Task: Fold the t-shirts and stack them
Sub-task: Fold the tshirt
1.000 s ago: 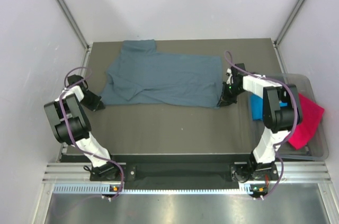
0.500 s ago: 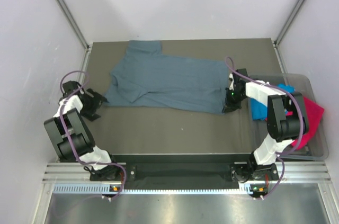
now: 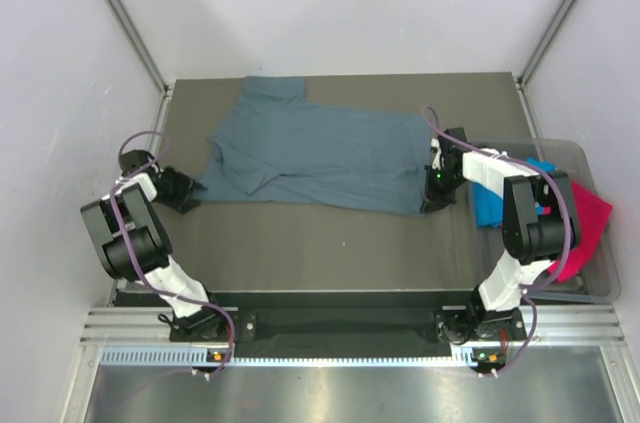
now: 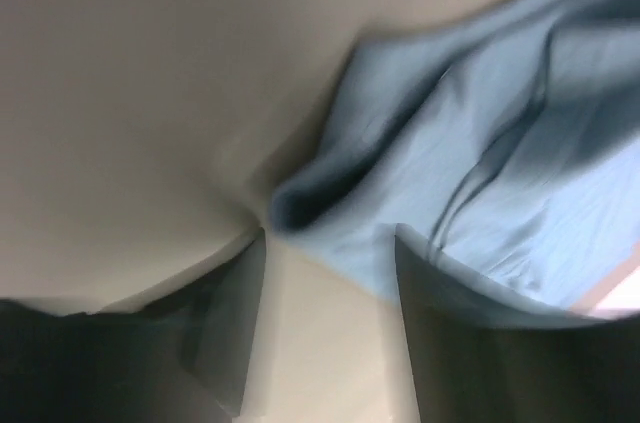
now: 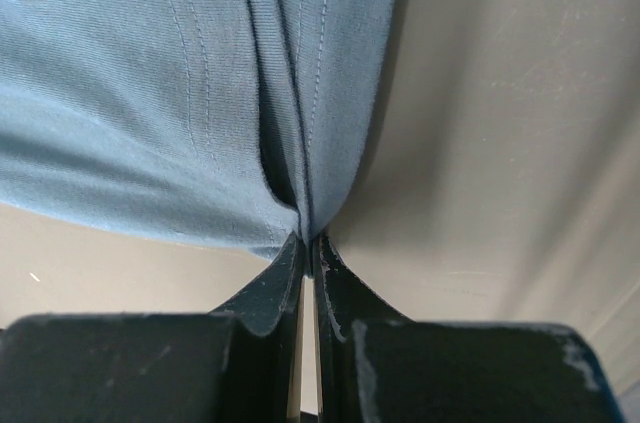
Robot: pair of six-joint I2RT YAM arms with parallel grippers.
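The blue-grey shirt [image 3: 320, 158] is spread across the surface [image 3: 320, 243] between the two pairs of jaws, rumpled, with one sleeve turned in near the left jaws; no fold has yet been made in it. The right jaws are pressed together on a bunched pleat of the shirt's stitched hem, which rises straight out of their tips; bare surface lies just to one side of them. The left jaws are spread, with an edge of the shirt between their tips; a rounded lobe of the same shirt lies just ahead of the gap, and cloth runs along one finger, though the left wrist view is too blurred to tell whether it is touched. The turquoise shirt [image 3: 487, 205] and the pink shirt [image 3: 585, 228] are heaped in the clear tub [image 3: 598, 291] on the far side of the right jaws from the blue-grey shirt.

The step in hand is judged to be the flattening of the first shirt, so the task is at an early stage. The next move would call for the left jaws to be eased forward over the lobe and closed on it; the cloth could then be drawn taut between both pairs, provided the hem is not let slip.
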